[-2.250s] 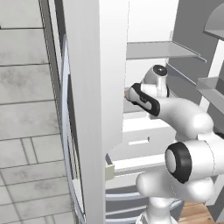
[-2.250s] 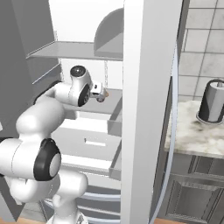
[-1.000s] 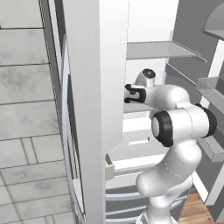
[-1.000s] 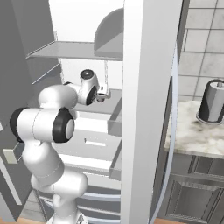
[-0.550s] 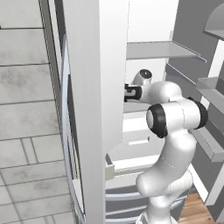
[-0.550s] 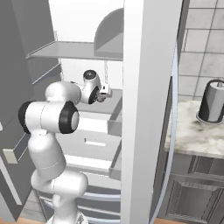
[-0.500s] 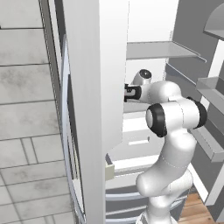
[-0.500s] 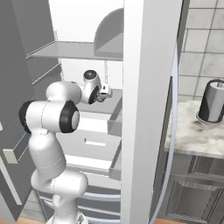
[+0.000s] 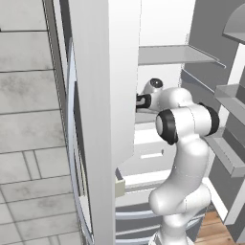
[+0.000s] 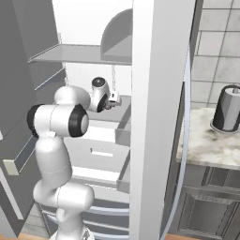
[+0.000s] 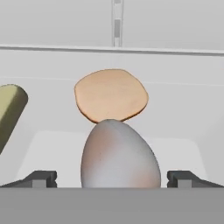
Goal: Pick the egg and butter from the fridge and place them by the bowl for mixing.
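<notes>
The brownish-grey egg (image 11: 120,157) stands on a white shelf of the open fridge (image 9: 105,95), close in front of the hand camera. My gripper (image 11: 111,179) is open, with one dark fingertip (image 11: 43,178) on each side of the egg and neither touching it. From the base, the gripper (image 10: 115,98) reaches in over the middle shelf, partly behind the door edge (image 9: 139,101). A yellowish stick (image 11: 8,111) leans at the left edge; I cannot tell whether it is the butter. The bowl is out of view.
A flat tan round item (image 11: 110,94) lies just behind the egg. Grey shelves (image 9: 172,55) and pale drawers (image 10: 103,152) fill the fridge. To the right, a marble counter (image 10: 206,145) carries a dark grey cylinder (image 10: 228,110). The open door shelves (image 9: 229,158) flank the arm.
The arm has folded upright, its elbow now high, and the hand has pushed slightly deeper over the fridge shelf. The jaws have stayed wide apart.
</notes>
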